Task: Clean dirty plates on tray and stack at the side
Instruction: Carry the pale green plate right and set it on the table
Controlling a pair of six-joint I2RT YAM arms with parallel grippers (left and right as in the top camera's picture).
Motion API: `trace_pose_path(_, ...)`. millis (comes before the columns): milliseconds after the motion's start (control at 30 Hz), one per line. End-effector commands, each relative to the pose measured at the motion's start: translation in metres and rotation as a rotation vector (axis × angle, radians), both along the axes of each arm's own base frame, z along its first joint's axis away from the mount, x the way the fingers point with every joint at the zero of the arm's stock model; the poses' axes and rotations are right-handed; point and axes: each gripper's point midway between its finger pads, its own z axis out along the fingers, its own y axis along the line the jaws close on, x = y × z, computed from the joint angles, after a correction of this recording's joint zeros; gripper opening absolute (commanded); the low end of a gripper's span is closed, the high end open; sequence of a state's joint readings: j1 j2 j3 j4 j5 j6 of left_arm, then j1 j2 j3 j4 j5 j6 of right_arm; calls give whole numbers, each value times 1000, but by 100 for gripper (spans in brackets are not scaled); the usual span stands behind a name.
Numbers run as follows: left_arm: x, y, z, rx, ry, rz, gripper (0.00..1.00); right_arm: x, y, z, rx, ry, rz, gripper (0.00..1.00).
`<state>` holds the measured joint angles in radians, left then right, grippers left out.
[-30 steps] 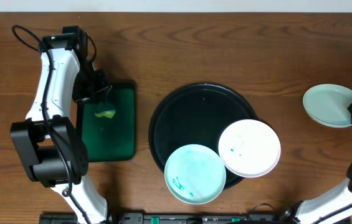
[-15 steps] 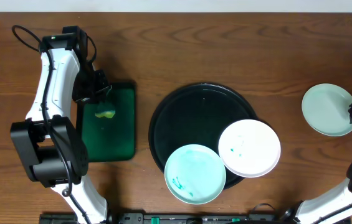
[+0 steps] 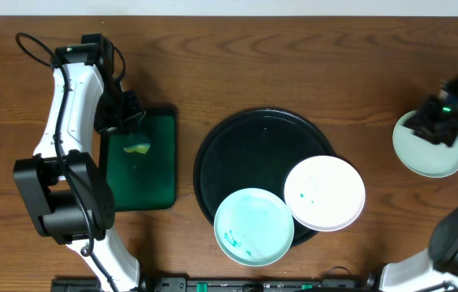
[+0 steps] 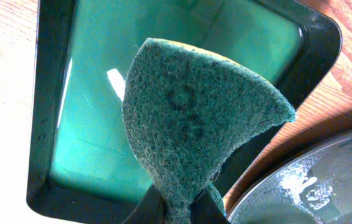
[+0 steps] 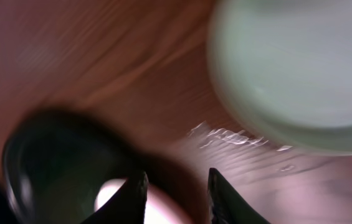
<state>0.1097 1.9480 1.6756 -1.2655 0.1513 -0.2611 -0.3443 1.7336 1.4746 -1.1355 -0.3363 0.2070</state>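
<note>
One mint plate (image 3: 427, 156) lies on the bare desk (image 3: 358, 73) by its right edge. The right gripper (image 5: 176, 179) hangs over the plate's far rim, jaws parted and empty. A white plate (image 3: 324, 193) and a second mint plate (image 3: 253, 227), both smeared teal, overlap the near rim of the black tray (image 3: 245, 138) at mid-desk. The left gripper (image 4: 179, 208) has its jaws pinched on a green sponge (image 4: 194, 118) over a green tray (image 3: 151, 178). Cleaning plates and setting them aside seems to be under way; the next move is probably wiping a smeared plate.
</note>
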Motion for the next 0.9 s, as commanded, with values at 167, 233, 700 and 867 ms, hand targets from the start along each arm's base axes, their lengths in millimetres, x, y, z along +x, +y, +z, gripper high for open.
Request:
trace_pose_path(167,-1,1,0,0,-1,-22,7,-42,68,-2,-160,205,167,33)
trace_pose_path(233,-1,1,0,0,-1,-24,7,-53,79,-1,-158,247,168,33)
trace_pose_path(700,-1,0,0,0,-1,-24,7,-135,121,19,-175,277,178,41)
trace_pose_path(867,-1,0,0,0,0,-24,7,-178,127,-8,-181,319,124,40)
